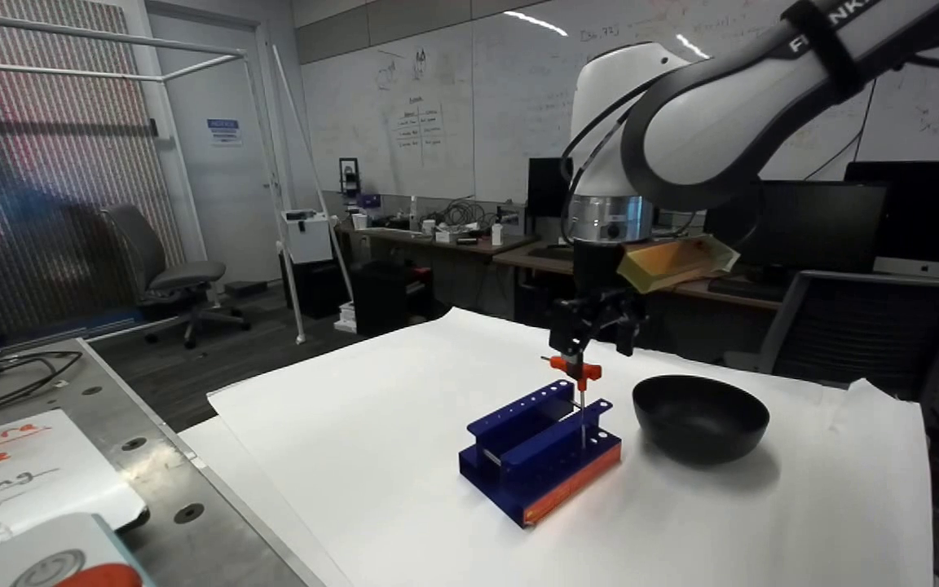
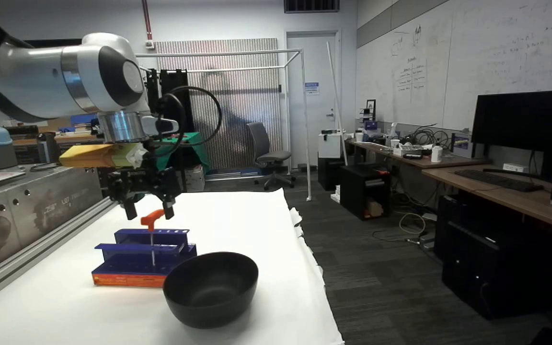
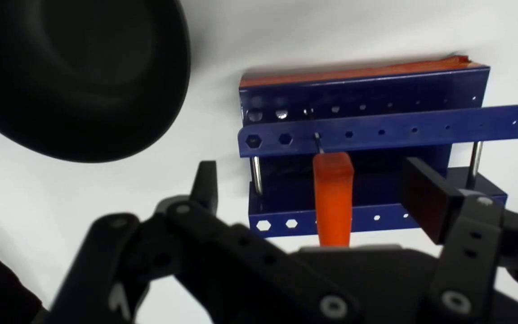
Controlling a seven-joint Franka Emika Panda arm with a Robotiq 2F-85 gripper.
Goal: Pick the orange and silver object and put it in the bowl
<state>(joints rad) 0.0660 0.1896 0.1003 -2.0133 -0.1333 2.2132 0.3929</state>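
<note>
1. Wrist view: find the hex key (image 3: 333, 200) in the rack (image 3: 366, 131), with its handle between the wide-spread fingers of the pincer (image 3: 319, 192) and no grip taken. Close squarely across the handle.
2. In an exterior view: trace the upright shaft through the rail down to the base. Lift straight up, probably until wholly clear, to avoid dragging the rack over the bench (image 1: 372, 456).
3. In an exterior view: see the pincer tips about level with the handle; perhaps sink slightly for a firmer bite before closing. Then make for the bowl (image 2: 211, 290), just beside the rack, and release low.
</note>
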